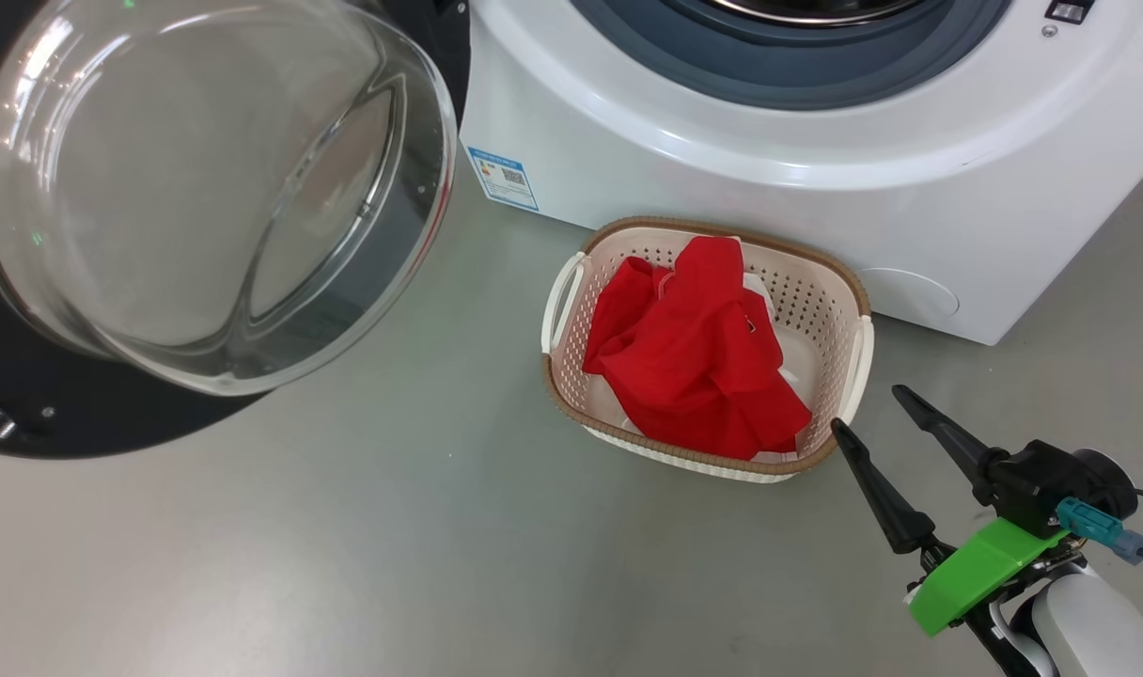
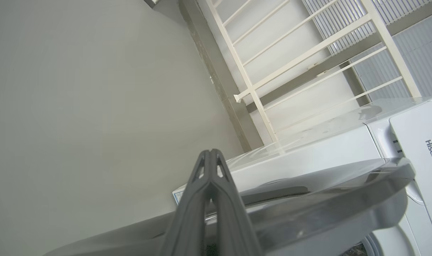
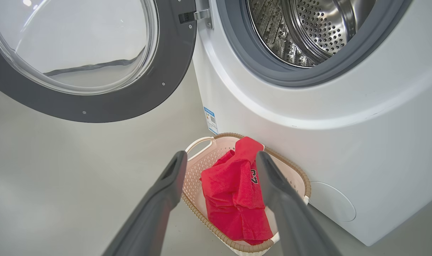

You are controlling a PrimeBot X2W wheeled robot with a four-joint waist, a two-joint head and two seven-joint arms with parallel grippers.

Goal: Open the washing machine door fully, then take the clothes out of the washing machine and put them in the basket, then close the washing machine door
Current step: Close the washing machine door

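1 basket [image 1: 712, 226] beside 1 washing machine [image 1: 722, 141], w/ 1 red heap of clothes [image 1: 703, 357] in it. 1 door [image 1: 205, 188] hangs open, left side. my r gripper [image 1: 865, 407] spread wide, empty, near basket; l gripper [image 2: 210, 153] pinched shut by door edge.

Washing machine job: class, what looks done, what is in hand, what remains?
Done: the washing machine door stands wide open; the clothes lie in the basket; the visible drum part is bare. In hand: nothing, the right claw is open. Left: closing the door.
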